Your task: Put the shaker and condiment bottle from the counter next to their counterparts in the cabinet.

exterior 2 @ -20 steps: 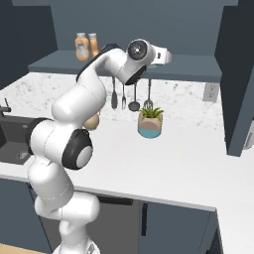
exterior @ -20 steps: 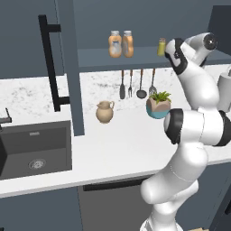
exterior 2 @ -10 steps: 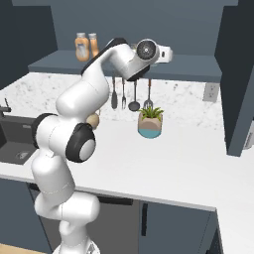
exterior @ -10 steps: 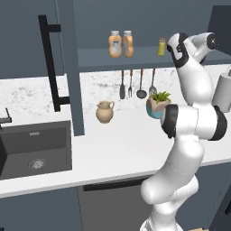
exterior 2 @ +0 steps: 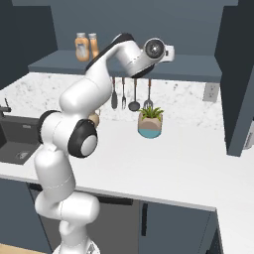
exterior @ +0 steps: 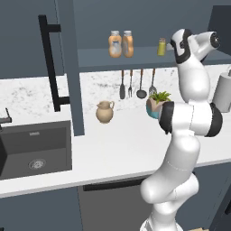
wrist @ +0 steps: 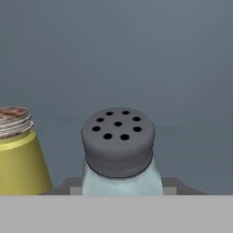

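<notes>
**Operator:** Step in hand?

**Technician:** Placement of the shaker (wrist: pixel 118 136) on the shelf of the cabinet (exterior: pixel 126 56), judged from the hand raised to shelf height. Bottle step apparently complete: two orange bottles (exterior: pixel 115 44) side by side on the shelf, well off to the gripper's left, none on the counter (exterior: pixel 117 149).

**Operator:** Gripper state?

**Technician:** Gripper (wrist: pixel 122 189) set narrow, closed on the shaker. Fingertips (wrist: pixel 68 185) tight against both sides of the translucent jar, just under the dark perforated cap. Shaker upright, centred directly ahead of the hand.

**Operator:** Position against the counterpart?

**Technician:** Yellow shaker (wrist: pixel 18 164) just beside the held one, on the hand view's left side, apart with a clear gap. Cabinet back wall behind both.

**Operator:** Seated on the shelf?

**Technician:** Cannot tell; base of the jar hidden.

**Operator:** Next move?

**Technician:** Confirm contact of the base with the shelf, lowering gently if required. Then open the jaws enough to clear the jar and withdraw straight back, avoiding any sideways sweep toward the yellow shaker.
</notes>
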Robot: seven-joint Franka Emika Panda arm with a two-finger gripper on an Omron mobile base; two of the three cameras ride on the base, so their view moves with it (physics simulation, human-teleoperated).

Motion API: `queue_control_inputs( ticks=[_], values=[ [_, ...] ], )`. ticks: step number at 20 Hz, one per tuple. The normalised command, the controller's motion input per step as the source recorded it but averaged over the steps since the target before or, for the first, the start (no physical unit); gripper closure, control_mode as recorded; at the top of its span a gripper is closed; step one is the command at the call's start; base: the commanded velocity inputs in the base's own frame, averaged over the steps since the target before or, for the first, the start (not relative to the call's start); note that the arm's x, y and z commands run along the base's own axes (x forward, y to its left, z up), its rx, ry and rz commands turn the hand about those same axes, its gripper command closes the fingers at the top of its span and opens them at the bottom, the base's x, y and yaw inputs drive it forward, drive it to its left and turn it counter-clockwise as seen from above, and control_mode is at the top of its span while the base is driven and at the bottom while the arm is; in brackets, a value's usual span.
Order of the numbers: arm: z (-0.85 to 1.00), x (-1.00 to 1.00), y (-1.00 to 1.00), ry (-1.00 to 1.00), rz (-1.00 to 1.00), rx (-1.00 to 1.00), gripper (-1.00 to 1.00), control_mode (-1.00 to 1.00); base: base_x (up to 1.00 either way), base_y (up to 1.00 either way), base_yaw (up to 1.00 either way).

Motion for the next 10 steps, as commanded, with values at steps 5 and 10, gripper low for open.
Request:
queue_control_inputs(
  ticks=[5, 10],
  values=[
    [0.00, 0.06, 0.00, 0.07, 0.02, 0.00, 1.00, -1.00, 0.00, 0.00, 0.00],
    [-0.05, 0.03, 0.00, 0.03, 0.00, -0.01, 1.00, -1.00, 0.00, 0.00, 0.00]
  ],
)
